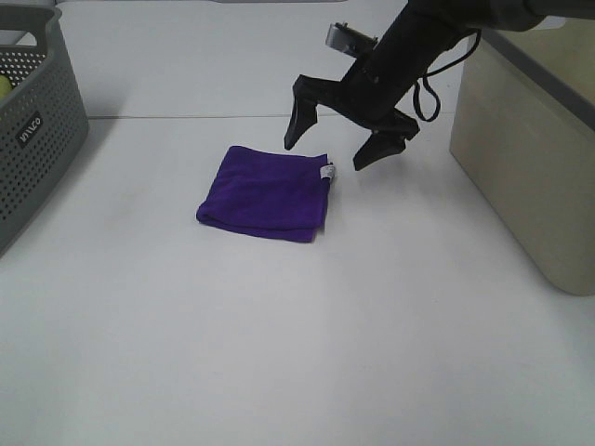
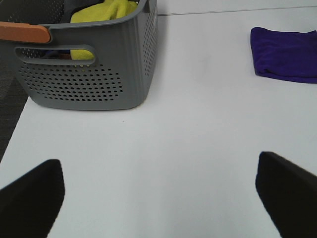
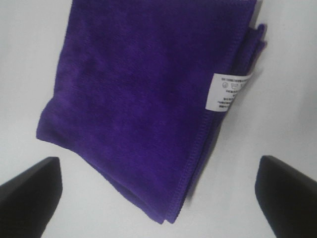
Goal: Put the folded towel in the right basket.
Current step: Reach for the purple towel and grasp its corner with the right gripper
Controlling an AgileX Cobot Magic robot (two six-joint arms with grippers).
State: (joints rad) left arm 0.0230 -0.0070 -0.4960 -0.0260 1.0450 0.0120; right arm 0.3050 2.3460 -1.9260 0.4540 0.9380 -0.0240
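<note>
The right gripper (image 1: 325, 154) hangs with its jaws spread wide and tips pointing down, just above the far edge of the folded purple towel (image 1: 265, 193). Its dark fingers (image 3: 29, 198) do not touch the cloth and hold nothing. Under the gap between them lies the towel's corner with a white care label (image 3: 228, 91). From there the towel lies flat on the white table (image 1: 279, 353), reaching leftward and toward the near side. To this gripper's right, near but apart, stands the beige basket (image 1: 530, 158).

The left gripper (image 2: 158, 198), seen only in its wrist view, is also wide open over bare table. Ahead of it stands a grey perforated basket (image 2: 99, 74) holding yellow cloth (image 2: 111, 10).
</note>
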